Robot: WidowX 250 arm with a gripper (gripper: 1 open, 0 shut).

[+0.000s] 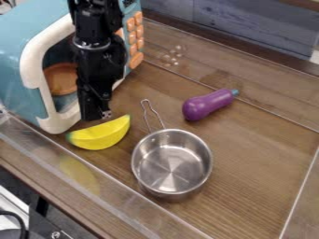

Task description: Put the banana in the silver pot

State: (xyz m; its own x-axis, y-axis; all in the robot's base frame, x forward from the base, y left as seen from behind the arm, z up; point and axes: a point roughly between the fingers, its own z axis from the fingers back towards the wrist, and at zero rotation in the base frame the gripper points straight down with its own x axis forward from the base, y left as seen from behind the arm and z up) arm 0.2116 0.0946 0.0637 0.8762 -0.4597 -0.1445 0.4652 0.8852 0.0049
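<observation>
The yellow banana lies on the wooden table, just left of the silver pot. The pot stands upright with nothing in it, its wire handle pointing toward the back. My black gripper hangs straight down over the banana's back left edge, its fingertips close to or touching it. The fingers look shut together. Whether they pinch the banana's edge is hidden by the fingers themselves. The banana still rests on the table.
A teal-and-cream toy microwave stands right behind and left of the arm. A purple toy eggplant lies to the right, behind the pot. A clear raised rim runs along the table's front edge.
</observation>
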